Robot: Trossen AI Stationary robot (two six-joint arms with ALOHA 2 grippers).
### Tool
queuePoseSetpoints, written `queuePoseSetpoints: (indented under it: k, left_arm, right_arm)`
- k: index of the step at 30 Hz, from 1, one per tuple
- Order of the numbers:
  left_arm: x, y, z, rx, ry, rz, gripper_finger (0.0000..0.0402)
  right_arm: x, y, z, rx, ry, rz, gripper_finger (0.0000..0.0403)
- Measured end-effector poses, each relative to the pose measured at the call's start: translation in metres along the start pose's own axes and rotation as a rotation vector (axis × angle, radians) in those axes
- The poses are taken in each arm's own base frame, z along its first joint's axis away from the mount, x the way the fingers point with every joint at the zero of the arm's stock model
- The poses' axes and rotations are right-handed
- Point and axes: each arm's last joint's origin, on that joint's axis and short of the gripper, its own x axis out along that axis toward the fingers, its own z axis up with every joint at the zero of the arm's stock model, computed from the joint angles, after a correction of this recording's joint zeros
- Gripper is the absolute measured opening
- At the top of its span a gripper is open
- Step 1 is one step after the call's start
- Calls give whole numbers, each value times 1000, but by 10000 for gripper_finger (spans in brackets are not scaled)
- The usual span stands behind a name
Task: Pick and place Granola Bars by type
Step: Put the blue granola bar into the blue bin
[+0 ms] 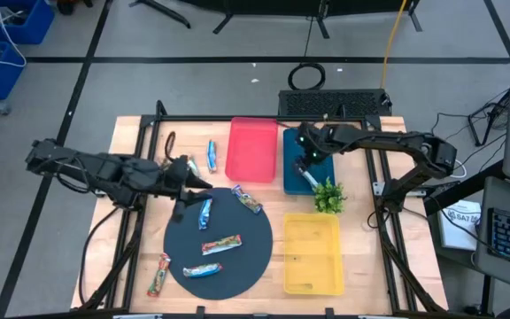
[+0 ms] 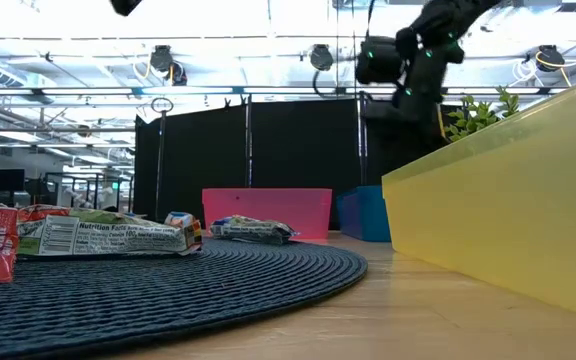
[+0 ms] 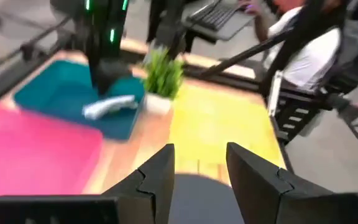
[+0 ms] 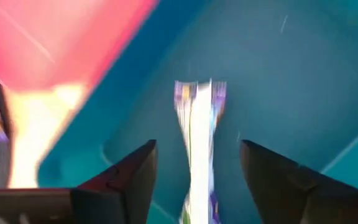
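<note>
Right tool (image 1: 303,168) over slanting bar (image 1: 309,180)

Shiny foil-look wrappers on the bars (image 2: 108,236), a coarse woven dark mat (image 2: 168,290), smooth translucent plastic yellow tray (image 2: 508,210), bare wood table (image 2: 388,320).

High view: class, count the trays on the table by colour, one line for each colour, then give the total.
Pink tray: 1
Blue tray: 1
Yellow tray: 1
Total: 3 trays
</note>
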Motion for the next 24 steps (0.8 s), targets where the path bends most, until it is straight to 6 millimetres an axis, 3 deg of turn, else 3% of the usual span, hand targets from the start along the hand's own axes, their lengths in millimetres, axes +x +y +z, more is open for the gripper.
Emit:
queuePoseSetpoints:
  k: [4,9,15,19,24]
  left_arm:
    - [0,10,-21,-181,140,239,134]
    - [-13,25,-49,-540,320,534,88]
    - [-6,17,-64,-662,543,521,55]
    - [9,9,-72,-687,621,538,73]
    - [29,5,-82,-689,709,590,138]
  right_arm:
    - [-23,10,18,-22,-67,18,242]
    - [-51,31,31,-57,-159,87,239]
    - [-75,58,37,-136,-268,177,234]
    - [-78,66,34,-171,-281,197,242]
    - [-78,75,27,-216,-270,210,251]
